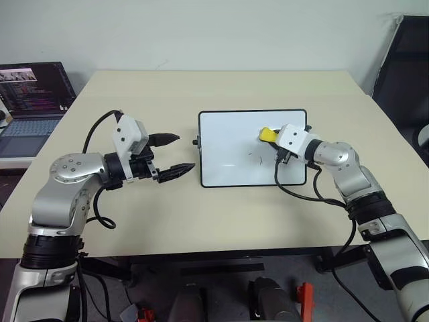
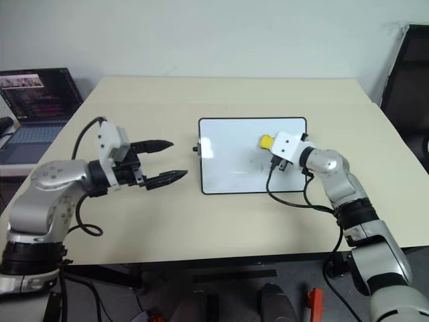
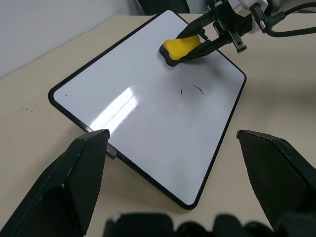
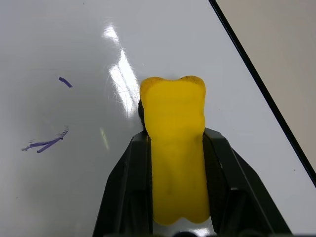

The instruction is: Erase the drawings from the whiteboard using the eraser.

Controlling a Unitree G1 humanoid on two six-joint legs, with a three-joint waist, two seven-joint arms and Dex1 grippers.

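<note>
Two faint marks [image 4: 45, 144] remained on the whiteboard [image 1: 228, 134]; the eraser [image 4: 175, 148] was clamped by the right gripper [image 4: 177, 143], black underside down for wiping, while the left gripper [image 1: 175, 154] was held open beside it.

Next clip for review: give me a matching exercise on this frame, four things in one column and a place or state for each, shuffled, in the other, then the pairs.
Things:
1. small yellow block eraser
2. left gripper
3. open laptop with dark screen
4. thin dark marker drawings

Places or states:
A. at the beige table's left edge
B. on the glossy white black-framed whiteboard
C. open, fingers apart, beside the board
D. clamped in the right gripper

Pairs: 1-D, 2-C, 3-A, 4-B
</note>
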